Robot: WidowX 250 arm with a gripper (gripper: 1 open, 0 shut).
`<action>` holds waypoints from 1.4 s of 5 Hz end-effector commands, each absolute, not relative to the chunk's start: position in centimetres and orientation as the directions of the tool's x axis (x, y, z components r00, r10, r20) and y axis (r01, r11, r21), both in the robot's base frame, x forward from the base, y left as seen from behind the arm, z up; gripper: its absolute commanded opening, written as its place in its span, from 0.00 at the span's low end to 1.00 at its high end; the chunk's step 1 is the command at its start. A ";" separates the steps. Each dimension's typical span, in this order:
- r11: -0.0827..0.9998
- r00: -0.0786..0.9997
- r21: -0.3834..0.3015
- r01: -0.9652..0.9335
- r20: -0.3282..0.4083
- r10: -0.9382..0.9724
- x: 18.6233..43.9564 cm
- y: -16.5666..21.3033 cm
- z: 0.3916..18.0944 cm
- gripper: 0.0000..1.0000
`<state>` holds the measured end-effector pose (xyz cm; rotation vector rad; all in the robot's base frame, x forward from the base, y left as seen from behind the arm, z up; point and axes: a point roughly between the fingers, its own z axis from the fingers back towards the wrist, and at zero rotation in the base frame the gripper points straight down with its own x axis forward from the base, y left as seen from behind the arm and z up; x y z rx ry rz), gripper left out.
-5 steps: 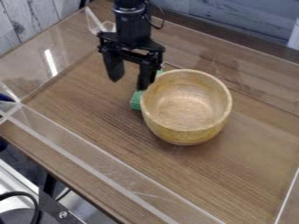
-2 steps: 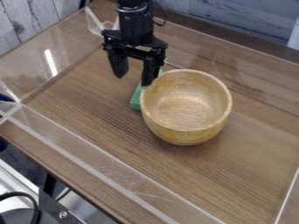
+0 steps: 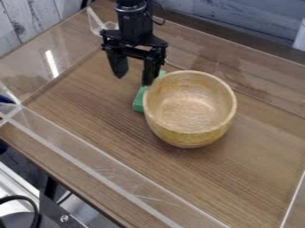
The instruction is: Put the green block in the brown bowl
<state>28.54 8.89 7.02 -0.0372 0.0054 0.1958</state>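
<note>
The brown bowl (image 3: 191, 108) is a round light wooden bowl standing upright on the table, right of centre. The green block (image 3: 141, 98) lies on the table against the bowl's left outer wall, only partly showing past the bowl's rim and the gripper. My black gripper (image 3: 134, 75) points straight down just above and behind the block, its two fingers spread wide apart with nothing between them. Its right finger (image 3: 152, 74) hangs close to the bowl's rim.
The wooden table (image 3: 84, 116) is fenced by clear plastic walls (image 3: 71, 142) along the front and left sides. A white plank wall (image 3: 36, 18) stands behind at the upper left.
The gripper has barely shifted, staying open over the green block. The bowl and the block have not moved.
</note>
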 end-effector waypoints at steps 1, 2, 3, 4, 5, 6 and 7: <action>0.978 0.977 -0.028 -0.207 0.049 0.208 28.9 9.1 8.5 1.00; 0.977 0.975 -0.025 -0.214 0.053 0.215 28.8 9.0 8.6 1.00; 0.976 0.975 -0.019 -0.215 0.053 0.216 28.8 8.8 8.5 1.00; 0.977 0.975 -0.012 -0.214 0.054 0.215 28.8 8.7 8.5 1.00; 0.977 0.976 -0.007 -0.213 0.053 0.213 28.9 8.6 8.3 1.00; 0.978 0.976 -0.001 -0.211 0.052 0.211 29.0 8.5 8.2 1.00; 0.978 0.977 0.003 -0.209 0.052 0.208 29.0 8.3 8.2 1.00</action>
